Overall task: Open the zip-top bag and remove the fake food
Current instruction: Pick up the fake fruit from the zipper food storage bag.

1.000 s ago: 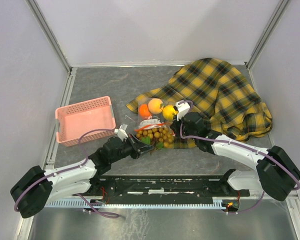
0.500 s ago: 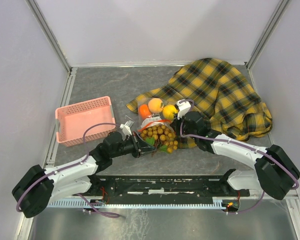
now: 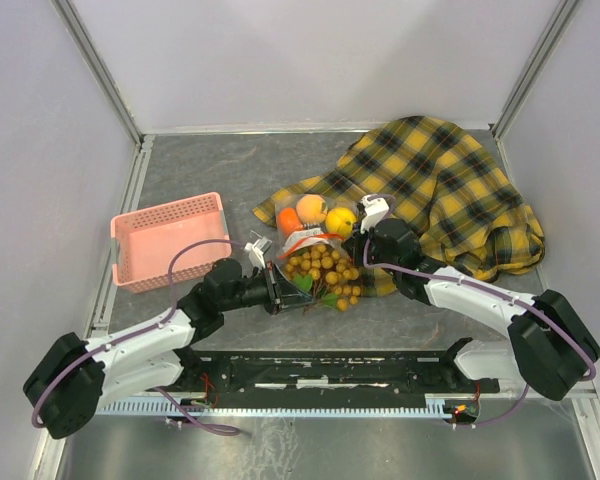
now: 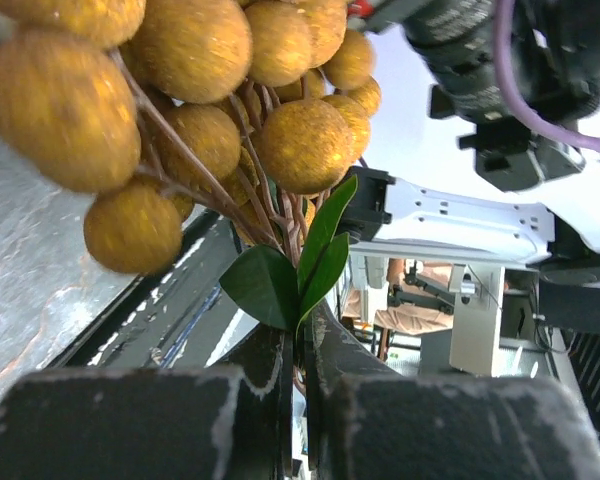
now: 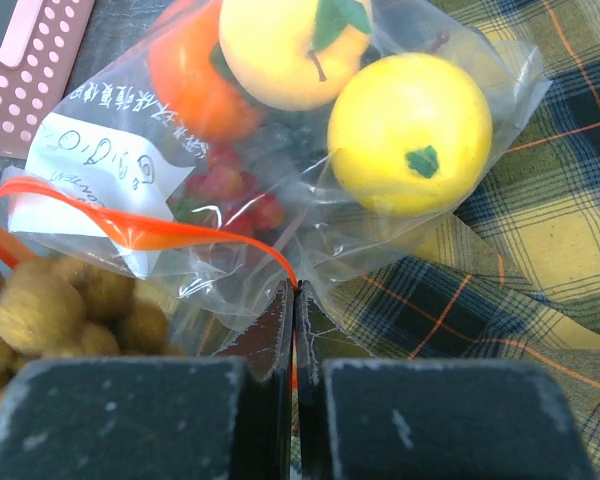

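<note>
Left tool (image 4: pixel 300 335) grips the grape bunch (image 4: pixel 302 142) by its leaves; right tool (image 5: pixel 295 300) pinches the zip-top bag (image 5: pixel 380 238) edge.

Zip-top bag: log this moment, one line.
left gripper: shut on tan-brown grape bunch | right gripper: shut on clear zip-top bag edge | yellow round fruit: bagged

A pink perforated basket (image 3: pixel 168 208) sits on the grey tabletop (image 3: pixel 230 170). Well to the basket's right, a yellow-and-black plaid cloth (image 3: pixel 430 190) lies crumpled, reaching farther back than the basket.
</note>
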Controlling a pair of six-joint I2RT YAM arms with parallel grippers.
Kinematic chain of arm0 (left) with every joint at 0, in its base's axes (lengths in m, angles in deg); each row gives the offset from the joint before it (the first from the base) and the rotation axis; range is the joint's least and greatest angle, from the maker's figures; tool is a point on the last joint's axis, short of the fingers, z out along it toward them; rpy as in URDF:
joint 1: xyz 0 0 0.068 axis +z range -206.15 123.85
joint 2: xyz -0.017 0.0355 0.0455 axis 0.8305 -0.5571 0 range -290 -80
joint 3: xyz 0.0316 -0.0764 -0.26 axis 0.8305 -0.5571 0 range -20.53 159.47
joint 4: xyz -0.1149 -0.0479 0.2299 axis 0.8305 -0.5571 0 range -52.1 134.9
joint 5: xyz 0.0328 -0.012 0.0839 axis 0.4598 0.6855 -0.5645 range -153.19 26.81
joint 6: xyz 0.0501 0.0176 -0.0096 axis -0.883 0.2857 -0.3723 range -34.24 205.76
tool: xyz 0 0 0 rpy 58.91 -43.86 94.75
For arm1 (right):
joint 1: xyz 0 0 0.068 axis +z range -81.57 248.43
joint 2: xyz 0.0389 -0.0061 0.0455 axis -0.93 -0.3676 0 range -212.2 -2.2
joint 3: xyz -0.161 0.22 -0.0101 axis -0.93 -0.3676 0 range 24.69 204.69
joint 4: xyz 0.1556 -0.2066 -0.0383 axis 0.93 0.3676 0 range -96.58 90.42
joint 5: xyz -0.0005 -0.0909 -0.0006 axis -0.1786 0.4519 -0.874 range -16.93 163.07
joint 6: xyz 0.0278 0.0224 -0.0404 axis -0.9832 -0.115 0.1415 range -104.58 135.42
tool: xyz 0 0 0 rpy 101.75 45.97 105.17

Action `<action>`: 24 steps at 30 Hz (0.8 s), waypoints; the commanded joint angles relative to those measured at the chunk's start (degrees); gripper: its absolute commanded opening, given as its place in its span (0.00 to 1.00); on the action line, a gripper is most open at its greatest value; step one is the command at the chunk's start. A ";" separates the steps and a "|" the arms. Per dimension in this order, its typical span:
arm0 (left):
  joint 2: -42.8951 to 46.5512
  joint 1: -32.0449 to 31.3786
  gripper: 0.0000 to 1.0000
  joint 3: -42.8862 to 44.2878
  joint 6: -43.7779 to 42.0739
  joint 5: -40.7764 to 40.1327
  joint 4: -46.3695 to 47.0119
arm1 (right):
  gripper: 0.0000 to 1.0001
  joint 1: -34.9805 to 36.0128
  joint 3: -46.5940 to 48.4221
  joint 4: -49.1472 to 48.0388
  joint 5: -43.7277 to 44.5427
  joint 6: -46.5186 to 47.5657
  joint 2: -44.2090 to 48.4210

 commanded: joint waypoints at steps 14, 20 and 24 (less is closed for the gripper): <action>5.24 4.19 0.03 11.61 -13.09 8.89 -8.58 | 0.02 -3.99 -2.18 -6.00 -4.57 -3.96 0.80; 7.23 7.52 0.03 14.77 -18.95 9.98 -18.64 | 0.02 -4.53 -2.35 -6.28 -5.40 -4.40 0.67; 7.65 9.48 0.03 16.91 -21.57 11.59 -21.66 | 0.02 -4.82 -2.43 -6.30 -5.55 -4.35 0.79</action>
